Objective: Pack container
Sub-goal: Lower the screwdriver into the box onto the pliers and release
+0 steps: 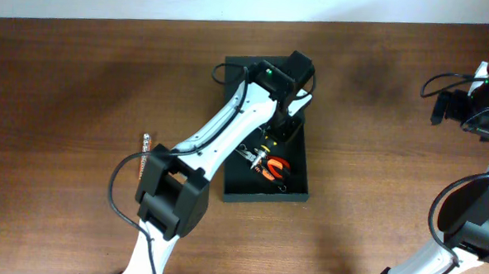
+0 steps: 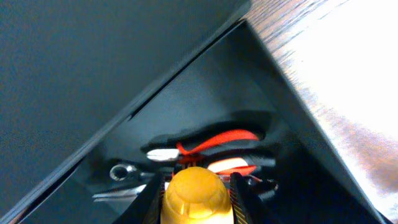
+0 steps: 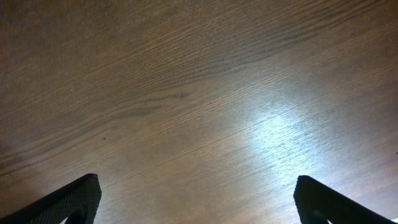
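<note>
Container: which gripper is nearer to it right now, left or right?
Left. The left gripper is over the container, closed on a yellow object above the orange-handled pliers. The right gripper is well off to its right, open over the wooden table.

The overhead camera looked straight down on the whole tabletop (image 1: 74, 72). The left wrist camera peered closely into the container (image 1: 297, 152), also seen from overhead; the right wrist camera faced wood grain close up.
</note>
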`<action>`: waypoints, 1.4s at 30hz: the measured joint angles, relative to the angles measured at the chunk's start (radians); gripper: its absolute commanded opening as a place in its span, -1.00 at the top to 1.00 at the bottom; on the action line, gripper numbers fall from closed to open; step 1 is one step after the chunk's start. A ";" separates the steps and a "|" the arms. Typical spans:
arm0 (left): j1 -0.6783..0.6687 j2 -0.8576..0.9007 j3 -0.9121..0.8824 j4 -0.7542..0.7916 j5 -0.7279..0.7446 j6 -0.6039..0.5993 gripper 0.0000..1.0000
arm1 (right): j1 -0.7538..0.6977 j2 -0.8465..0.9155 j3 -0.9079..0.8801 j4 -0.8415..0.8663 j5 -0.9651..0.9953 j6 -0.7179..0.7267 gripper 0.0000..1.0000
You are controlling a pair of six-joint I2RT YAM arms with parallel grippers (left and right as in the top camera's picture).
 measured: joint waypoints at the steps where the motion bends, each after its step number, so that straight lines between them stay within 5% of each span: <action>1: 0.000 0.008 0.000 0.000 0.002 0.000 0.96 | 0.000 0.000 0.000 0.000 0.000 0.000 -0.98; 24: 0.000 0.115 0.000 0.035 0.021 0.000 0.92 | 0.000 0.000 0.000 0.000 0.000 0.000 -0.98; 32: 0.000 0.123 -0.001 0.034 0.021 0.000 0.49 | 0.000 0.000 0.000 0.000 0.000 0.000 -0.98; 39: 0.000 0.123 -0.001 0.034 0.023 0.007 -0.47 | 0.000 0.000 0.000 0.000 0.000 0.001 -0.98; 42: -0.001 0.123 -0.001 0.027 0.030 0.008 -0.63 | 0.000 0.000 0.000 0.000 0.000 0.000 -0.98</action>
